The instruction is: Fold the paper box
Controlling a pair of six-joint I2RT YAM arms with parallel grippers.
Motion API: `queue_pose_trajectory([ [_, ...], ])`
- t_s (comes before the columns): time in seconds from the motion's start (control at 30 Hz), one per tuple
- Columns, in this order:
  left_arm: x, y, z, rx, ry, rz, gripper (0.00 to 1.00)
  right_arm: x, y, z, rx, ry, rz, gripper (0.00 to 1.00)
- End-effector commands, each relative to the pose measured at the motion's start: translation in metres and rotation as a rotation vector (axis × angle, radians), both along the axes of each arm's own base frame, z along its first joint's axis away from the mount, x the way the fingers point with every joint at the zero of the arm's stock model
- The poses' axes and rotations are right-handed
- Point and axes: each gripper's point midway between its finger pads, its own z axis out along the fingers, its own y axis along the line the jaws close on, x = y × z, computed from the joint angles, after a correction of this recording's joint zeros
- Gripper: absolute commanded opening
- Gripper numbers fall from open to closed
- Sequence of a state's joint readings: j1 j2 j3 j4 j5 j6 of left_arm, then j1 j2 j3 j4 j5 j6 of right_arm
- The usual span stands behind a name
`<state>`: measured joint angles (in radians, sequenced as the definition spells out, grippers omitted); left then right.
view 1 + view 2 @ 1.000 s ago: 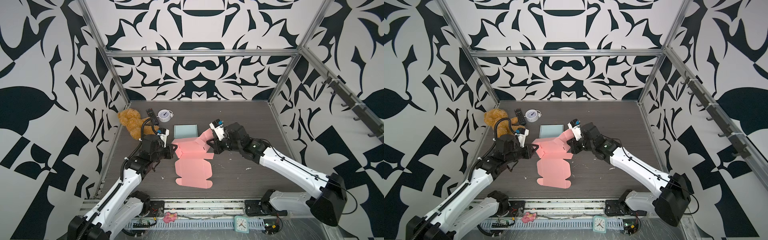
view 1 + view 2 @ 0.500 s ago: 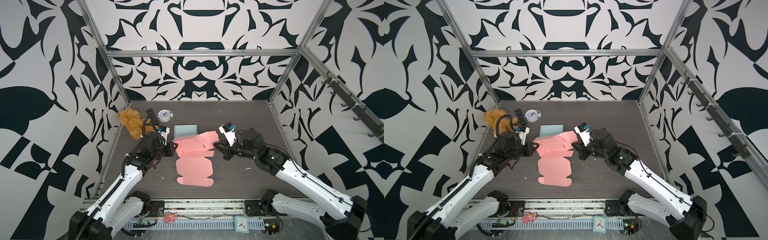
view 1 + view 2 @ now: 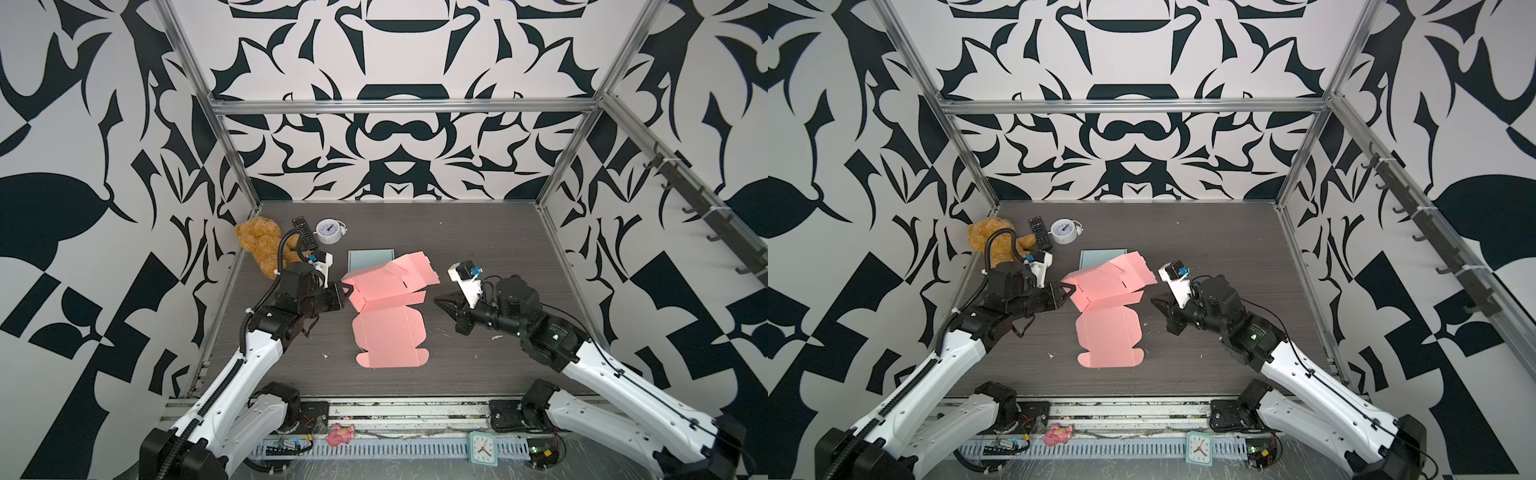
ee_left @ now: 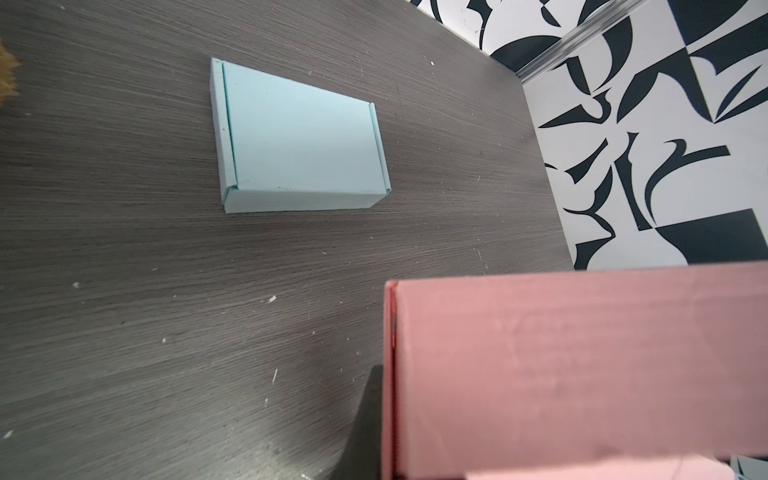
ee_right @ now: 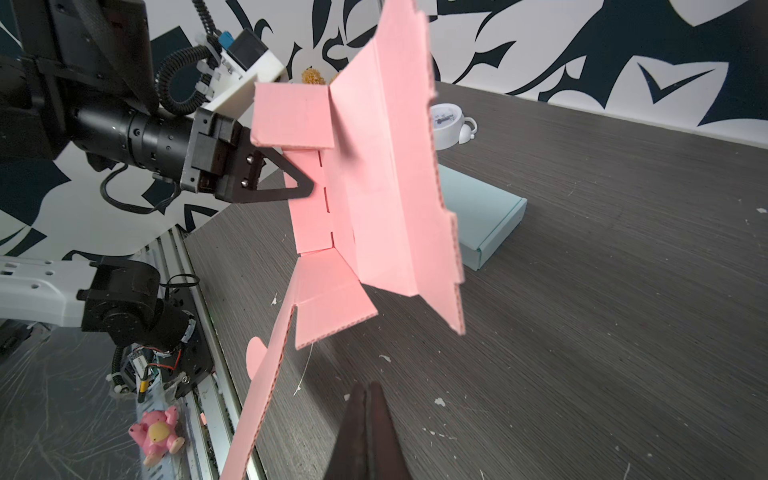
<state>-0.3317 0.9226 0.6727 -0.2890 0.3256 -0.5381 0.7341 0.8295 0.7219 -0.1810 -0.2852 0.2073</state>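
- Pink corrugated paper box blank (image 3: 388,309): mid-table and partly formed. Its near panel hangs at a slant over the dark wood-grain table (image 3: 478,249), and its far panels stand raised and tilted.
- Left gripper (image 5: 305,187): jaws clamped on the blank's left side flap. Judged purpose is to hold the raised section up and steady the creases for folding.
- Right gripper (image 3: 439,300): jaws fully closed on nothing. It points at the blank's right edge but stands apart from it, and is judged placed to push a flap with its closed tip rather than pinch.
- Pale blue folded cardboard box (image 4: 299,141): complete, lying behind the pink blank. From above it is unclear whether the raised panel touches it; the right wrist view suggests a gap.
- Assessment: folding is mid-stage, with the right side wall not yet erected.
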Motion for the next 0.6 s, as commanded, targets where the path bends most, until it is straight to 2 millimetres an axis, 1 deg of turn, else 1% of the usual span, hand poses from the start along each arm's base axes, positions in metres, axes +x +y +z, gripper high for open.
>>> queue_pose_trajectory([
  [0.0,0.002,-0.004,0.026,-0.045,-0.043,-0.010,0.06,0.006,0.006,0.017,0.055,-0.036,0.004,0.00],
  [0.17,0.001,-0.004,0.022,-0.044,-0.036,-0.013,0.06,0.009,0.016,0.030,0.105,-0.039,0.022,0.00],
  [0.3,0.001,-0.005,0.020,-0.047,-0.034,-0.016,0.06,0.014,0.024,0.030,0.108,-0.024,0.033,0.00],
  [0.57,0.001,-0.005,0.016,-0.045,-0.025,-0.015,0.06,0.016,0.035,0.042,0.173,-0.021,0.056,0.00],
])
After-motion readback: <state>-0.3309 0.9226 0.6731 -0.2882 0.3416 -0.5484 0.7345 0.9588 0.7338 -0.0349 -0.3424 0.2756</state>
